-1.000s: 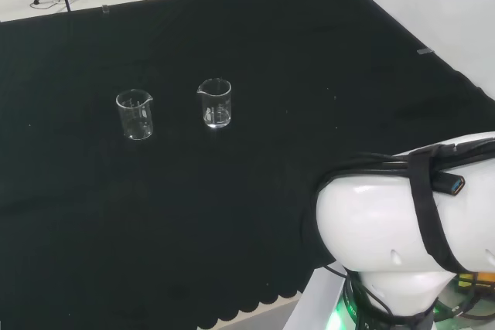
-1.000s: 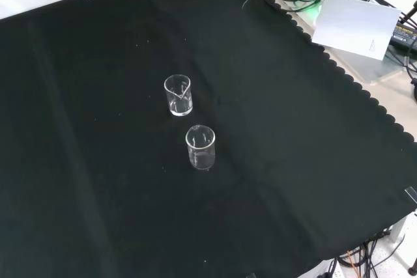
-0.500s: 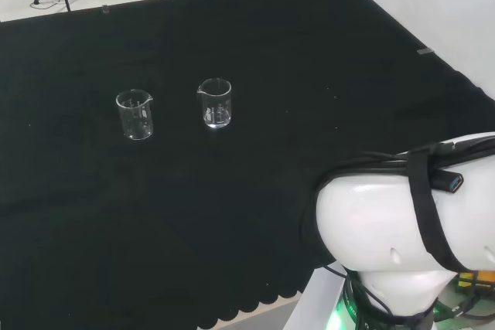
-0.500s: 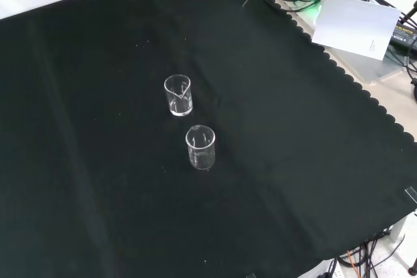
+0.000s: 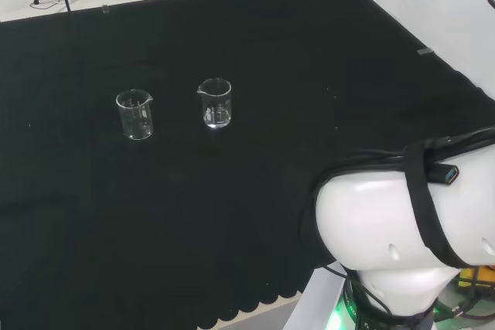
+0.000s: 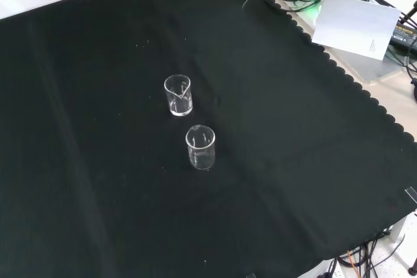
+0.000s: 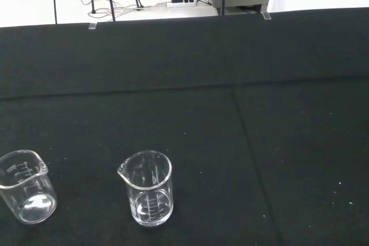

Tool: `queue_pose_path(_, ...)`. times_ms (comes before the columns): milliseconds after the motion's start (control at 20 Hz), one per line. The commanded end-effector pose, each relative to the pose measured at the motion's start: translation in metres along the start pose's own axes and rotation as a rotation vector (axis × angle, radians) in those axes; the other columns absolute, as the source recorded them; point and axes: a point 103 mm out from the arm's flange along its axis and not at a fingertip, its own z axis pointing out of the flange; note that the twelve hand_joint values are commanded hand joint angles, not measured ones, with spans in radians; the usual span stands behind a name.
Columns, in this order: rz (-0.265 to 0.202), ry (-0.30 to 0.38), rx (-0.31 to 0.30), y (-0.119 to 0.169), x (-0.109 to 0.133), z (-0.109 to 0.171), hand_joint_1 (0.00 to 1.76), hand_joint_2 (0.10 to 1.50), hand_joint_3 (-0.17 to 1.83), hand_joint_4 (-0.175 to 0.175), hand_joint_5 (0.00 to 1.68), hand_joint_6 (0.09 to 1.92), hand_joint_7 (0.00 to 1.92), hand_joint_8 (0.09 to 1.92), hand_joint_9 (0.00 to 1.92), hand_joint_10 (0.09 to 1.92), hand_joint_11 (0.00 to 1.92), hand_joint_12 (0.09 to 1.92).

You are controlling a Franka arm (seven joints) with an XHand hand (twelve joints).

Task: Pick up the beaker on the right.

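from where i sit, nothing is done yet: both beakers stand upright and untouched on the bench (image 5: pixel 309 52). the right beaker (image 5: pixel 215 103) sits ahead of my wrist camera, the left beaker (image 5: pixel 134 114) beside it. i cannot tell how the robot hand is set, so approach, grasp and lift all remain.

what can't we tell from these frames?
- Left beaker in the wrist view: its side is cut off by the frame edge.
- Beaker contents: both look empty, but clear glass on the black cloth could hide a little liquid; the right beaker is small in the head view.
- Scale marks on the beakers: too small to read.
- Near right bench corner, head view: hidden behind the arm's white link.
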Motion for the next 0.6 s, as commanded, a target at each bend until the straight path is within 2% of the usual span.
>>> queue_pose_path(50, 0.032, 0.022, 0.013, 0.014, -0.012, 0.028, 0.04, 1.23, 0.32, 0.002, 0.35, 0.09, 0.19, 0.49, 0.24, 0.59, 0.00, 1.28)
queue_pose_path(150, 0.037, 0.033, 0.022, 0.021, -0.016, 0.040, 0.06, 1.23, 0.31, 0.001, 0.36, 0.09, 0.20, 0.49, 0.25, 0.59, 0.00, 1.28)
queue_pose_path(300, 0.032, 0.060, 0.002, 0.033, -0.022, 0.053, 0.11, 1.22, 0.30, 0.000, 0.37, 0.09, 0.21, 0.49, 0.26, 0.59, 0.00, 1.29)
queue_pose_path(600, 0.030, 0.120, 0.019, 0.068, -0.033, 0.091, 0.20, 1.19, 0.28, -0.007, 0.40, 0.09, 0.24, 0.50, 0.31, 0.60, 0.00, 1.32)
